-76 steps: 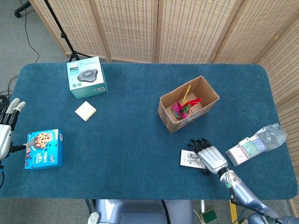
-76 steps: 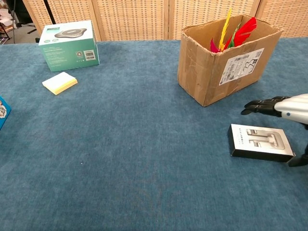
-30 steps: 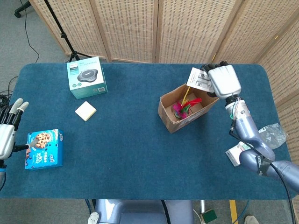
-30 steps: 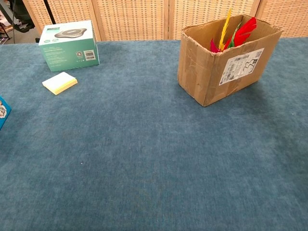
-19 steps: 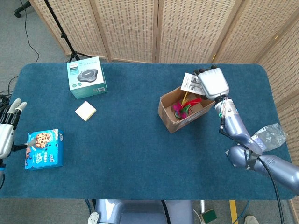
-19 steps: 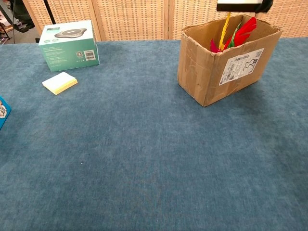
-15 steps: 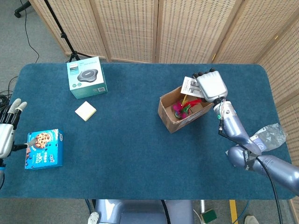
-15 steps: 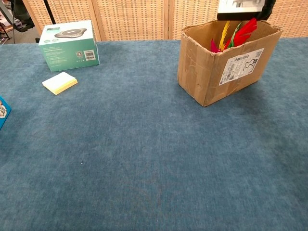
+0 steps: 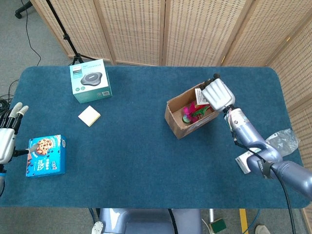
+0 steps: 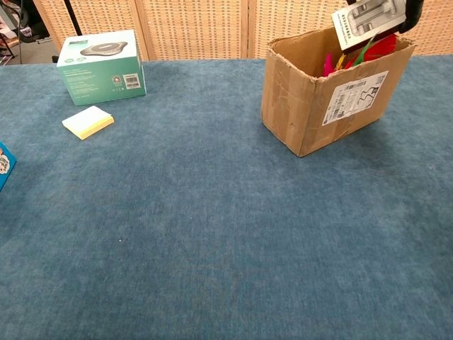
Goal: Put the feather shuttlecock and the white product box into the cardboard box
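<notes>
The open cardboard box (image 9: 176, 115) stands right of the table's middle, with the feather shuttlecock (image 9: 191, 111) inside it. In the chest view its pink and red feathers (image 10: 331, 64) poke above the cardboard box's rim (image 10: 304, 67). My right hand (image 9: 218, 95) holds the white product box (image 9: 201, 94) tilted over the opening. The chest view shows the product box (image 10: 369, 18) with its lower corner dipping just past the rim. My left hand (image 9: 7, 137) is at the far left table edge, fingers spread and holding nothing.
A teal carton (image 9: 90, 80) and a yellow notepad (image 9: 89, 116) lie at the back left. A blue cookie box (image 9: 45, 155) sits beside my left hand. A plastic bag with packets (image 9: 268, 147) lies at the right edge. Wicker screens stand behind the table.
My right hand lifted the white product box off the table, carried it high over the cardboard box, and has lowered it to the opening, pressing on the feathers. The left hand stayed put.
</notes>
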